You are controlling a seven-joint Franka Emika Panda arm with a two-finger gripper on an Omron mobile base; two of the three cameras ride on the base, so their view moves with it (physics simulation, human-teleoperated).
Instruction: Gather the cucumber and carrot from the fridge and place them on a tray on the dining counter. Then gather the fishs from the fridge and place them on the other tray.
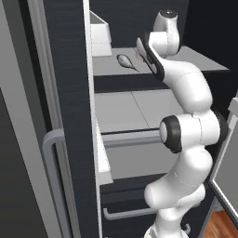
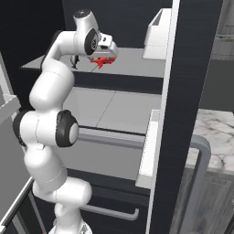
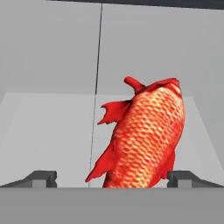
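In the left base view we see the slim silver-grey fish lying on the upper shelf of the open fridge, just left of the arm. In the right base view our hand hangs over the red-orange fish on that shelf. In the hand view its fingertips stand spread wide and grasp nothing, the red-orange fish between them.

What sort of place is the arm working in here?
Most likely a home kitchen, at an open black fridge: a red-orange fish and a silver-grey fish lie on its light grey shelf, and a marble counter stands beside it.
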